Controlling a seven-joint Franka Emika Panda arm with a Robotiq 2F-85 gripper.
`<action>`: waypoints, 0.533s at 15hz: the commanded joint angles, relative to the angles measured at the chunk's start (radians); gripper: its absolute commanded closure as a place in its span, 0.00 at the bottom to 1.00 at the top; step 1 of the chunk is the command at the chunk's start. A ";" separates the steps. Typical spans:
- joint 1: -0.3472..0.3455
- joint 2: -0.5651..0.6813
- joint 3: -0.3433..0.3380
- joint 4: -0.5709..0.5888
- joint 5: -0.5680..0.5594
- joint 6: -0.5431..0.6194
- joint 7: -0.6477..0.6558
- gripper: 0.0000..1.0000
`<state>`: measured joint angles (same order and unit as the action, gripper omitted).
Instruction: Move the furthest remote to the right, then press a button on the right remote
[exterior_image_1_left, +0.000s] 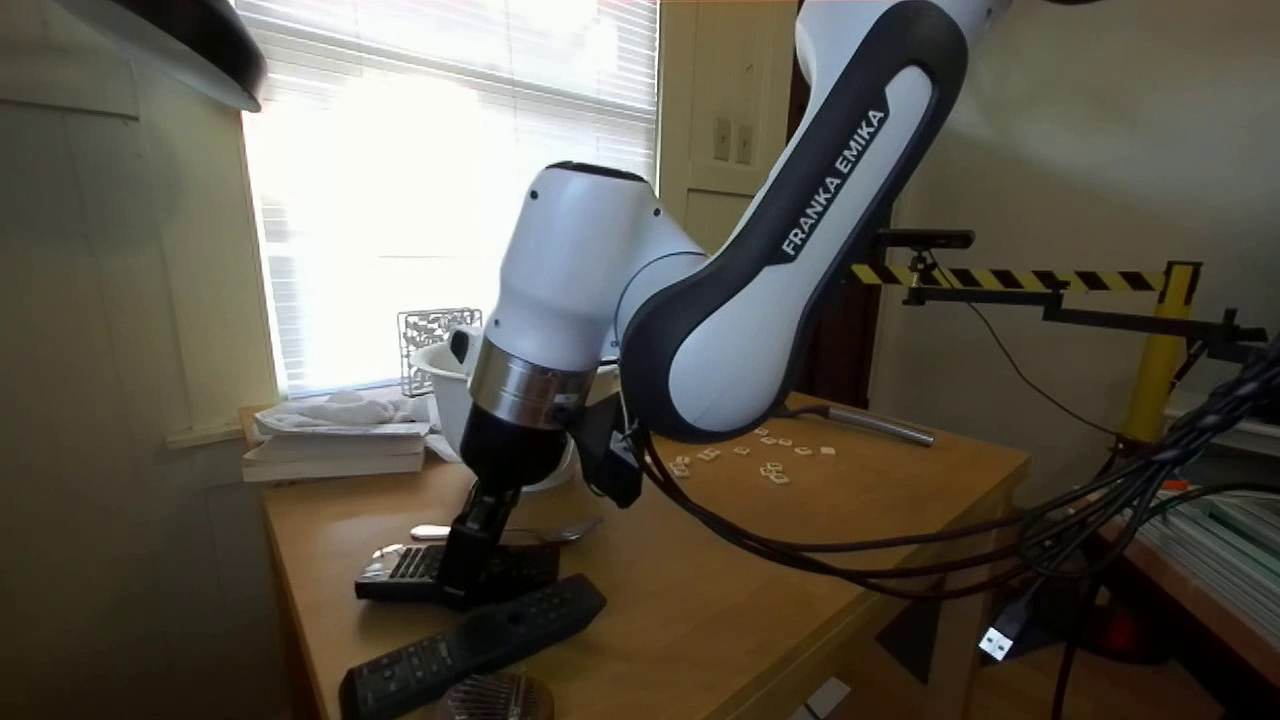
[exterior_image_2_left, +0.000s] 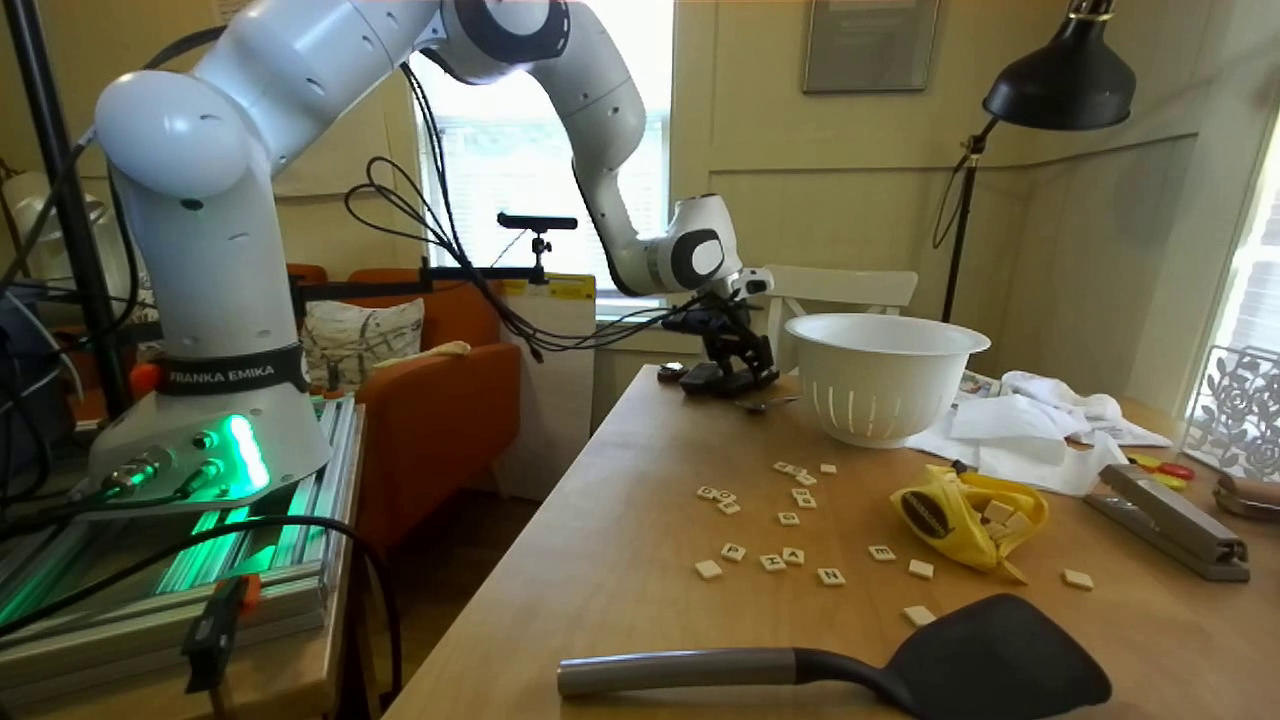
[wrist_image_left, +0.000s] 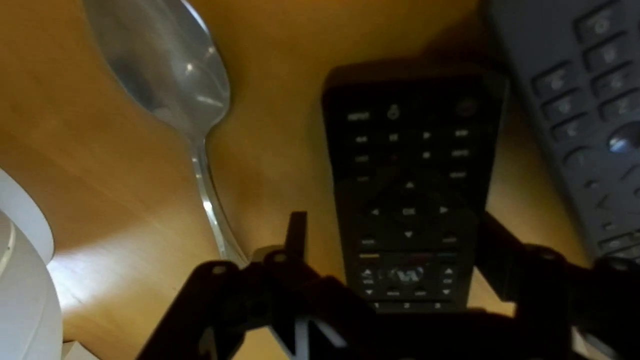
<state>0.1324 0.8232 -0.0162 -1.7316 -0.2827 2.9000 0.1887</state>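
Note:
The short black remote (wrist_image_left: 410, 165) lies flat on the table in the wrist view, buttons up, its lower end hidden by my gripper. It also shows in an exterior view (exterior_image_1_left: 405, 572), behind the longer remote. My gripper (wrist_image_left: 392, 225) is open around it. The left finger stands apart from the remote's left side. The right finger is at its right edge; whether it touches I cannot tell. The gripper is low over the remotes in both exterior views (exterior_image_1_left: 462, 575) (exterior_image_2_left: 745, 375). The longer greyish remote (wrist_image_left: 575, 110) lies to the right, also in an exterior view (exterior_image_1_left: 475, 645).
A metal spoon (wrist_image_left: 170, 65) lies left of the short remote. A white colander (exterior_image_2_left: 885, 380) stands close to the arm. A round object (exterior_image_1_left: 500, 695) is beside the longer remote. Letter tiles (exterior_image_2_left: 790, 519), a yellow pouch (exterior_image_2_left: 960, 515), a stapler (exterior_image_2_left: 1175, 520) and a spatula (exterior_image_2_left: 1000, 660) are farther off.

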 joint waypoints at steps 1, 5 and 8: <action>0.067 0.026 -0.068 0.044 0.047 -0.034 -0.006 0.49; 0.174 0.013 -0.181 0.054 0.035 -0.071 0.096 0.64; 0.243 -0.052 -0.258 0.026 0.033 -0.113 0.174 0.64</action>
<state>0.3156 0.8271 -0.2146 -1.6978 -0.2682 2.8499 0.3054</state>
